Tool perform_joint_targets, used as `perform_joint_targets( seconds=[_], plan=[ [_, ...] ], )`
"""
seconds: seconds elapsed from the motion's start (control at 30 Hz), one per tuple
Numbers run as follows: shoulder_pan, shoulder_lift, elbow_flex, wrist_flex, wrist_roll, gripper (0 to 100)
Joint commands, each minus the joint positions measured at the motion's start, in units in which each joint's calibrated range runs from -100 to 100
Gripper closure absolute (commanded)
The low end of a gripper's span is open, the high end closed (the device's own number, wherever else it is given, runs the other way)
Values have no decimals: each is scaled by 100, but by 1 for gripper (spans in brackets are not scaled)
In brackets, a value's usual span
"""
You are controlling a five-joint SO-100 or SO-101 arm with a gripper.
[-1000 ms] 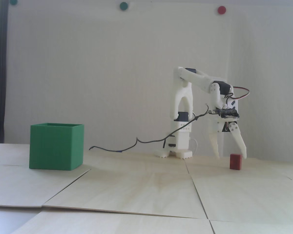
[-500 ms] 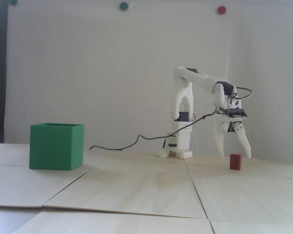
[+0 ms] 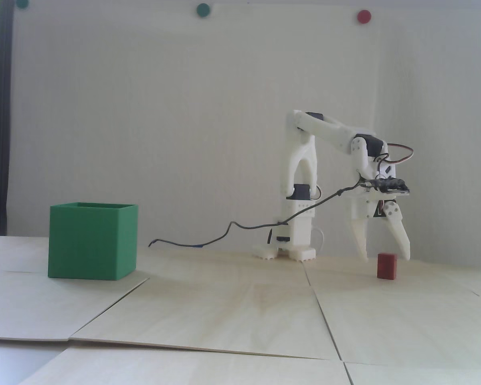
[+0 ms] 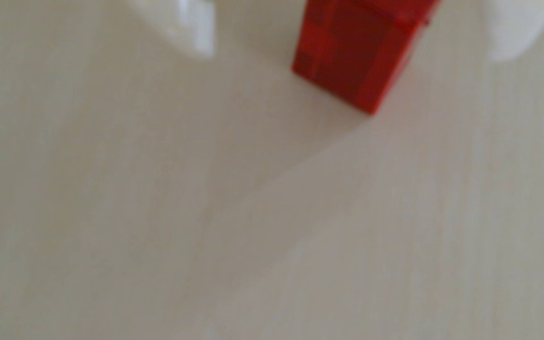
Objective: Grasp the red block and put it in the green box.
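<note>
From the fixed view I see my gripper [image 3: 386, 258] pointing down with its fingers spread wide, tips low near the wooden table [image 3: 240, 304] and straddling the red block [image 3: 386, 266] — nothing pinched. The block stands upright on the table on the right of that view, apart from both fingers. The wrist view is blurred, but it shows the block [image 4: 355, 52] at the top edge between one white fingertip [image 4: 195, 29] and the other at the right corner, gaps on both sides. The green box [image 3: 92, 242] sits well apart on the left — open top up.
</note>
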Motion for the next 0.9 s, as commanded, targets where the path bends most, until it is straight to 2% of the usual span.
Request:
perform_joint_targets(
  seconds=[0.0, 0.23, 0.43, 0.53, 0.87],
  plan=[
    [-71, -10, -69, -150, 213, 71],
    [-216, 14, -69, -158, 296, 72],
    [-256, 14, -69, -167, 244, 89],
    [-224, 14, -69, -167, 239, 94],
    [-192, 21, -69, -167, 228, 94]
  ],
)
